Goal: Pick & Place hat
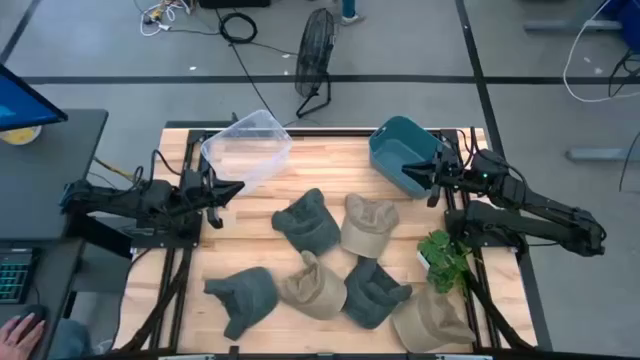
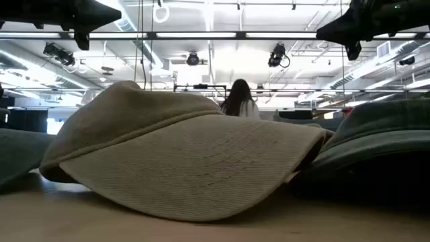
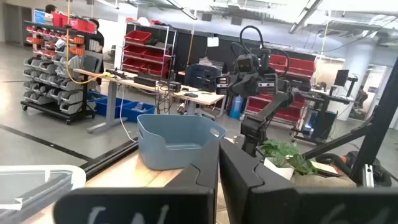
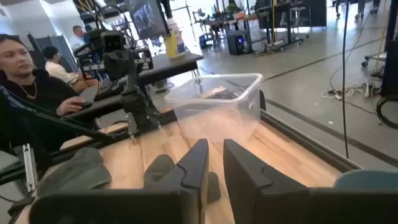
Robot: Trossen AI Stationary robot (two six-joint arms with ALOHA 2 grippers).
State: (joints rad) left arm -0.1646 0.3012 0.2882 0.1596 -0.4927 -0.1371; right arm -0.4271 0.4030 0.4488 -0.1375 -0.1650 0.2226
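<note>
I have both arms parked at the table's far corners: left gripper [image 1: 236, 187] pinched closed and empty beside the clear bin [image 1: 247, 147], right gripper [image 1: 428, 180] narrowed, holding nothing, by the blue bin [image 1: 400, 152]. Four hats lie toward the table's [image 1: 330, 160] near edge, a dark and a tan cap [image 1: 367, 226] mid-table.

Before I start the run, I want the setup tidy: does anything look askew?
Yes. The clear bin sits crooked at the table's far left corner, overhanging the edge, and the blue bin is angled too. Six hats lie jumbled, some overlapping. Nothing looks damaged.
</note>
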